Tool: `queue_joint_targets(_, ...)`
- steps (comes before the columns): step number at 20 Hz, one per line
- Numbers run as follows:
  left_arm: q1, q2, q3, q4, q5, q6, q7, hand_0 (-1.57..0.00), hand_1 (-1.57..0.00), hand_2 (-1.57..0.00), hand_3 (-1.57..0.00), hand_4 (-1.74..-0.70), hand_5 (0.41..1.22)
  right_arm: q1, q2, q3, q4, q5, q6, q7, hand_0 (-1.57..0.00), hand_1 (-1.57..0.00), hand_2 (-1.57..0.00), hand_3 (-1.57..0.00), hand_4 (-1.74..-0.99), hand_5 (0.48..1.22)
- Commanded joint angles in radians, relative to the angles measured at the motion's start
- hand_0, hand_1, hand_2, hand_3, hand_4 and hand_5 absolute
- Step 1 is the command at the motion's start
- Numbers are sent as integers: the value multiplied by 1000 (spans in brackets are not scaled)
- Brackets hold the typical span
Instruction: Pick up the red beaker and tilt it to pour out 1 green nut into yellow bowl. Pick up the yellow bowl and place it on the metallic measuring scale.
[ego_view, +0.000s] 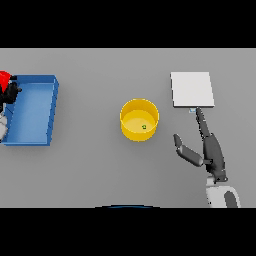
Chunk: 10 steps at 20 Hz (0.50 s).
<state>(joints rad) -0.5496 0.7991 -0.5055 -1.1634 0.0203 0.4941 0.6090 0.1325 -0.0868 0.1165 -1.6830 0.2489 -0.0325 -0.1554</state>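
Right hand (207, 150) fingers straight, just right of yellow bowl (139, 119).

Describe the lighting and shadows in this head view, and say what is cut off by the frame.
Head view: light is flat and even, no glare on the grey table; only faint shading inside the yellow bowl and blue tray. The red beaker and left hand are cropped at the left edge; the right hand shows whole.

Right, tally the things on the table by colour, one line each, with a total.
Red: 1, the beaker in the left hand
Blue: 1, the tray
Yellow: 1, the bowl
Green: 1, the nut
Pale grey: 1, the scale
Total: 5
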Motion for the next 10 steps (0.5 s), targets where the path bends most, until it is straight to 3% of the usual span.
queue_joint_targets(1,-6,2,-18,12,7,5,0,-1571,-1571,-1571,-1546,-1741,1039,0,2,1,-7,3,-4,3,1,1,1,1,-1203,663)
queue_joint_targets(2,2,12,-42,13,13,12,0,-1571,-1571,-1571,-1551,-1741,967,10,-1,-2,-8,-5,1,-13,1,1,1,1,-1205,664)
queue_joint_targets(3,4,28,-58,-5,18,0,-2,-1571,-1571,-1571,-1555,-1667,908,15,-4,-1,-5,-3,3,-21,1,1,1,1,-1202,667)
queue_joint_targets(4,2,45,-73,-16,37,-32,0,-1571,-1571,-1571,-1503,-1530,865,5,-1,-2,-5,0,-4,-3,1,1,1,1,-1197,664)
queue_joint_targets(5,14,52,-88,-45,52,-59,-2,-1564,-1449,-1432,-1362,-1374,830,4,1,-4,-2,-2,-5,0,1,1,1,1,-1192,663)
queue_joint_targets(6,21,68,-91,-75,91,-96,-2,-1457,-1180,-1187,-1129,-1229,803,-1,4,-6,2,-8,-4,0,1,1,1,1,-1188,663)
queue_joint_targets(8,27,98,-98,-89,133,-157,0,-932,-755,-767,-722,-1034,758,19,-2,-5,-14,-8,-3,-23,1,1,1,1,-1185,665)
queue_joint_targets(10,15,124,-116,-98,168,-215,1,-596,-483,-490,-462,-916,723,15,7,6,-30,8,-14,3,1,1,1,1,-1182,667)
